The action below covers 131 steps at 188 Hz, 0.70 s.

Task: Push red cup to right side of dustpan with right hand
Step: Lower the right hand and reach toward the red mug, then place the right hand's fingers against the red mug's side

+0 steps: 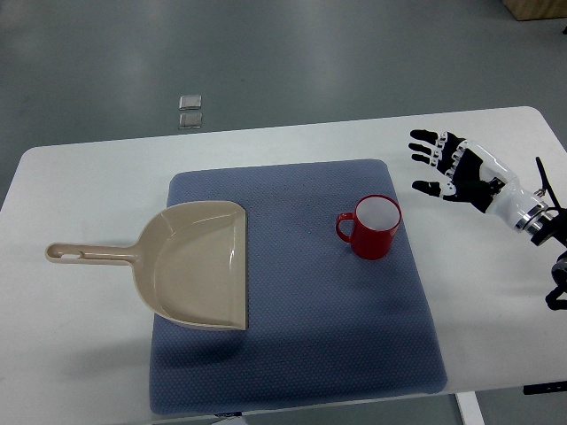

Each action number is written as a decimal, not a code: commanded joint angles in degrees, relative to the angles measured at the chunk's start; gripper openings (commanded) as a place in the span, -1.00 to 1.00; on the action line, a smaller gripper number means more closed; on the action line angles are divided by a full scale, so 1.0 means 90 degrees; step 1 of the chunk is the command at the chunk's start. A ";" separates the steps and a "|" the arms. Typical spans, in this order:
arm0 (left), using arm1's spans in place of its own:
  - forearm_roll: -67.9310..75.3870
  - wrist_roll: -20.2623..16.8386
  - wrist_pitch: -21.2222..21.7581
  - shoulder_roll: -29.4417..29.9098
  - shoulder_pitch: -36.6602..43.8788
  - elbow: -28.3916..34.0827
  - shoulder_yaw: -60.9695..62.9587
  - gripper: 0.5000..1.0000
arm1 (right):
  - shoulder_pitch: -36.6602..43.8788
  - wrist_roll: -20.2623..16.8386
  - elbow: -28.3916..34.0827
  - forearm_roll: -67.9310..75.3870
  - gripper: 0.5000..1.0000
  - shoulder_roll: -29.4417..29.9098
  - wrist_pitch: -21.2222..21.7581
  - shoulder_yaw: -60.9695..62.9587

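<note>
A red cup [376, 228] with a white inside stands upright on the blue mat [301, 354], its handle pointing left. A beige dustpan [193, 264] lies on the mat's left part, handle sticking out to the left over the table. The cup is to the right of the dustpan with a gap of mat between them. My right hand [443, 164] hovers over the white table right of the mat, above and to the right of the cup, fingers spread and holding nothing. It does not touch the cup.
The white table [80, 177] carries the mat. Grey floor lies beyond the far edge, with two small square objects [190, 111] on it. Dark robot parts [556, 266] show at the right edge.
</note>
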 commanded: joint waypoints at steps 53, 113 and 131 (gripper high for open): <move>0.0000 -0.0001 0.0000 0.0000 0.0000 0.0000 0.0000 1.00 | -0.0316 0.0000 0.0001 -0.0011 0.71 0.0335 -0.0114 0.0018; 0.0000 -0.0001 0.0000 0.0000 0.0000 0.0000 0.0000 1.00 | -0.0316 0.0000 0.0001 -0.0919 0.71 0.0325 -0.0075 0.0028; 0.0000 -0.0001 0.0000 0.0000 0.0000 0.0000 0.0000 1.00 | -0.0286 0.0000 0.0001 -0.0988 0.71 0.0296 -0.0085 0.0028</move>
